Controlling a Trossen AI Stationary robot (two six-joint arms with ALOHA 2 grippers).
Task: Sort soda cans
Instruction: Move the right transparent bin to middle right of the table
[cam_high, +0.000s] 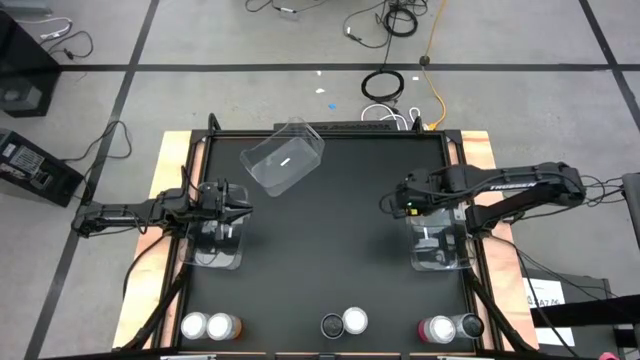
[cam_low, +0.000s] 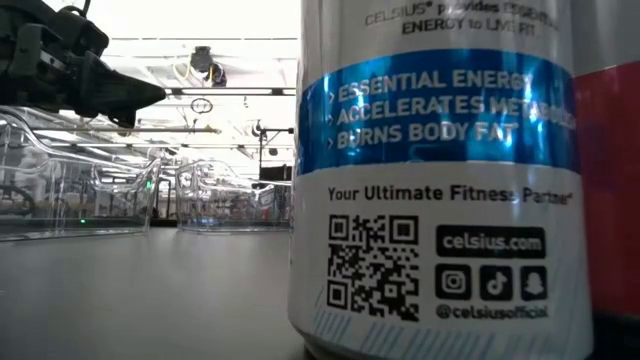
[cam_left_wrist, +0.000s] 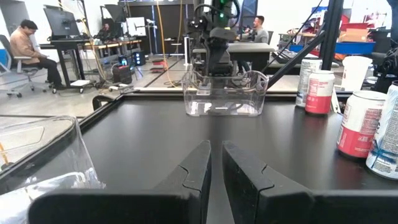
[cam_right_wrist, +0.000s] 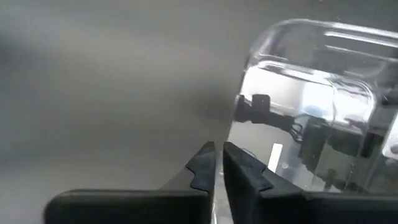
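My left gripper (cam_left_wrist: 216, 165) and right gripper (cam_right_wrist: 217, 165) both have their fingers pressed nearly together on nothing, each poised over a clear bin (cam_high: 215, 250) at its own side of the table (cam_high: 330, 230), while the soda cans (cam_high: 343, 322) stand in pairs along the near edge.

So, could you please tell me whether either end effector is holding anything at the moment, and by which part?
Nothing is held. The left end effector and right end effector both have their fingers nearly together with nothing between them.
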